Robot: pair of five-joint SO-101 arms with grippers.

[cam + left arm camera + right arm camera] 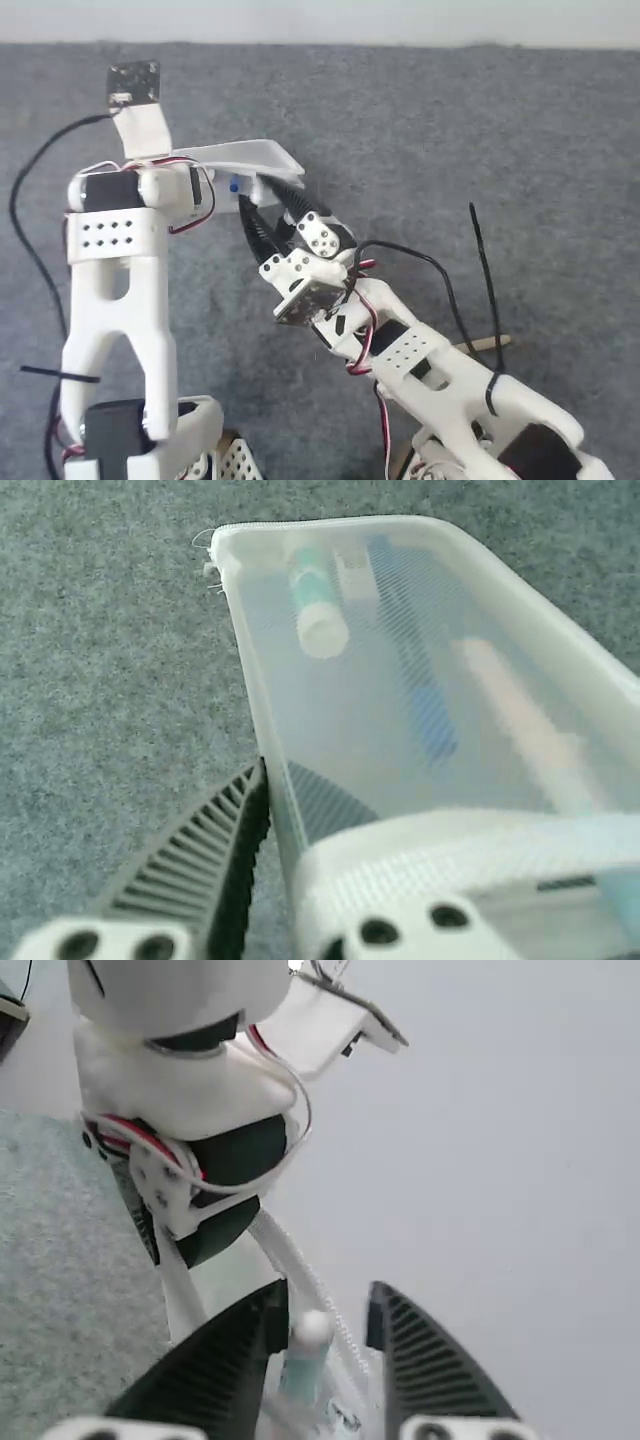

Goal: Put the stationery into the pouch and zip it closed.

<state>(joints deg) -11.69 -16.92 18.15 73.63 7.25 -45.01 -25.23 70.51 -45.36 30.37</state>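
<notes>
Left hand [275, 815] clamping pouch [350, 740] by corner, stationery [318, 620] sitting inside. Right hand [325, 1310] narrowly parted, straddling zipper edge [300, 1270]. Reckon I'm needing firm pinch on pull, then sliding straight, pouch taut.

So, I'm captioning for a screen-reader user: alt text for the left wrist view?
A translucent pouch, pinched at its edge by the left gripper, is held over grey carpet; a white-capped tube and a blue pen show inside.
</notes>
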